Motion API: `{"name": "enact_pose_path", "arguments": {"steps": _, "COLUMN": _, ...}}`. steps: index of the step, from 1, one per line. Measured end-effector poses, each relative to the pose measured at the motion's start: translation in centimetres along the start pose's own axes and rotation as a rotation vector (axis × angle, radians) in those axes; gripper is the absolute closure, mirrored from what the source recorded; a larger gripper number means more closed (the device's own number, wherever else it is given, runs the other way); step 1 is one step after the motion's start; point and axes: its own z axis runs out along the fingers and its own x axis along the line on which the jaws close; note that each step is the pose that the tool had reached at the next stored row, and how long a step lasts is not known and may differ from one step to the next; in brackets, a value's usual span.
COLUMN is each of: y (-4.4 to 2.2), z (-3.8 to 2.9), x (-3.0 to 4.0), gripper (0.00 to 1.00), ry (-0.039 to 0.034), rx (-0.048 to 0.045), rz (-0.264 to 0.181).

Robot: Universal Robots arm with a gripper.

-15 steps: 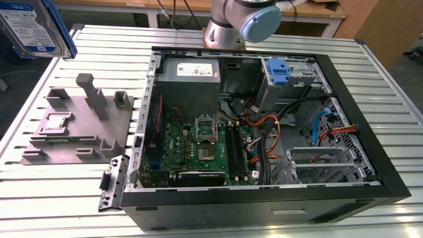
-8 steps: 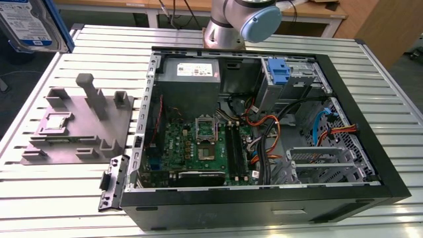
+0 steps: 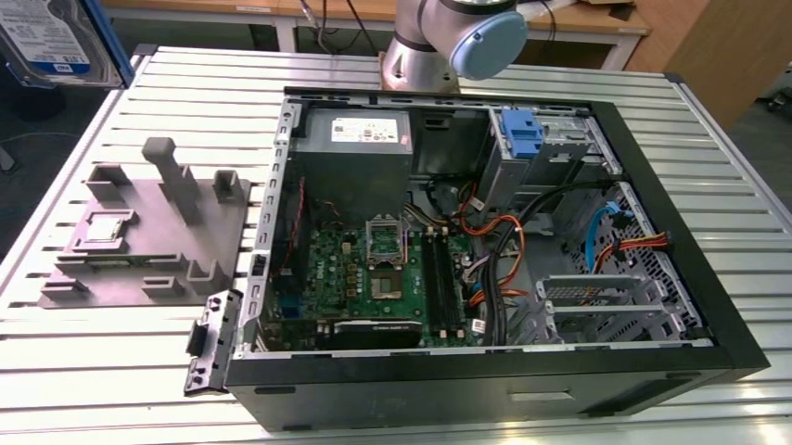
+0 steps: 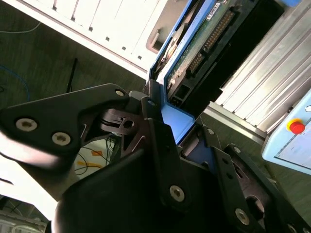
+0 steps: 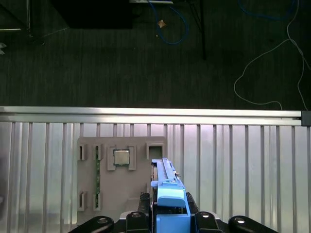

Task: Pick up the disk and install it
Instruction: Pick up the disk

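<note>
1 table (image 3: pixel 99 371) is carrying 1 case (image 3: pixel 495 371) and 1 fixture (image 3: pixel 161 243) with 1 chip (image 5: pixel 121 157); 1 arm (image 3: pixel 452 42) is holding 1 disk (image 3: pixel 44 37).

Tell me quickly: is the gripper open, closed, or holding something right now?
The gripper: closed, holding the disk.

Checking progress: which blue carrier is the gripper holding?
The one framing the disk, outside the case at the exterior view's left; the other carrier sits inside it.
</note>
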Motion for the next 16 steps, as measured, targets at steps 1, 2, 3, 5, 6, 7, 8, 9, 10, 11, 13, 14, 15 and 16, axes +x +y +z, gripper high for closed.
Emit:
{"name": "enact_pose_path", "arguments": {"steps": 1, "y": 0.00, "z": -0.18, "x": -0.01, "gripper": 0.63, "ry": 0.0000, "rx": 0.0000, "rz": 0.000}}
{"name": "enact_pose_path", "arguments": {"steps": 2, "y": 0.01, "z": -0.29, "x": -0.01, "gripper": 0.63, "ry": 0.0000, "rx": 0.0000, "rz": 0.000}}
{"name": "enact_pose_path", "arguments": {"steps": 3, "y": 0.01, "z": -0.34, "x": -0.02, "gripper": 0.63, "ry": 0.0001, "rx": 0.0000, "rz": 0.000}}
{"name": "enact_pose_path", "arguments": {"steps": 5, "y": 0.01, "z": -0.34, "x": -0.01, "gripper": 0.63, "ry": 0.0004, "rx": 0.0001, "rz": 0.000}}
{"name": "enact_pose_path", "arguments": {"steps": 6, "y": 0.01, "z": -0.34, "x": -0.01, "gripper": 0.63, "ry": 0.0005, "rx": 0.0001, "rz": 0.000}}
{"name": "enact_pose_path", "arguments": {"steps": 7, "y": 0.01, "z": -0.34, "x": -0.01, "gripper": 0.63, "ry": 0.0006, "rx": 0.0001, "rz": 0.000}}
{"name": "enact_pose_path", "arguments": {"steps": 8, "y": 0.01, "z": -0.35, "x": -0.01, "gripper": 0.63, "ry": 0.0007, "rx": 0.0000, "rz": 0.000}}
{"name": "enact_pose_path", "arguments": {"steps": 9, "y": 0.01, "z": -0.35, "x": -0.01, "gripper": 0.63, "ry": 0.0008, "rx": 0.0000, "rz": 0.000}}
{"name": "enact_pose_path", "arguments": {"steps": 10, "y": 0.01, "z": -0.35, "x": -0.02, "gripper": 0.63, "ry": 0.0010, "rx": 0.0000, "rz": 0.000}}
{"name": "enact_pose_path", "arguments": {"steps": 11, "y": 0.01, "z": -0.35, "x": -0.02, "gripper": 0.63, "ry": 0.0011, "rx": 0.0000, "rz": 0.000}}
{"name": "enact_pose_path", "arguments": {"steps": 13, "y": -0.08, "z": -0.37, "x": -0.02, "gripper": 0.63, "ry": 0.0012, "rx": -0.0003, "rz": 0.000}}
{"name": "enact_pose_path", "arguments": {"steps": 14, "y": -0.23, "z": -0.36, "x": -0.03, "gripper": 0.63, "ry": 0.0012, "rx": -0.0003, "rz": 0.000}}
{"name": "enact_pose_path", "arguments": {"steps": 15, "y": -0.42, "z": -0.35, "x": -0.02, "gripper": 0.63, "ry": 0.0011, "rx": 0.0000, "rz": 0.000}}
{"name": "enact_pose_path", "arguments": {"steps": 16, "y": -0.65, "z": -0.35, "x": -0.02, "gripper": 0.63, "ry": 0.0010, "rx": 0.0000, "rz": 0.000}}
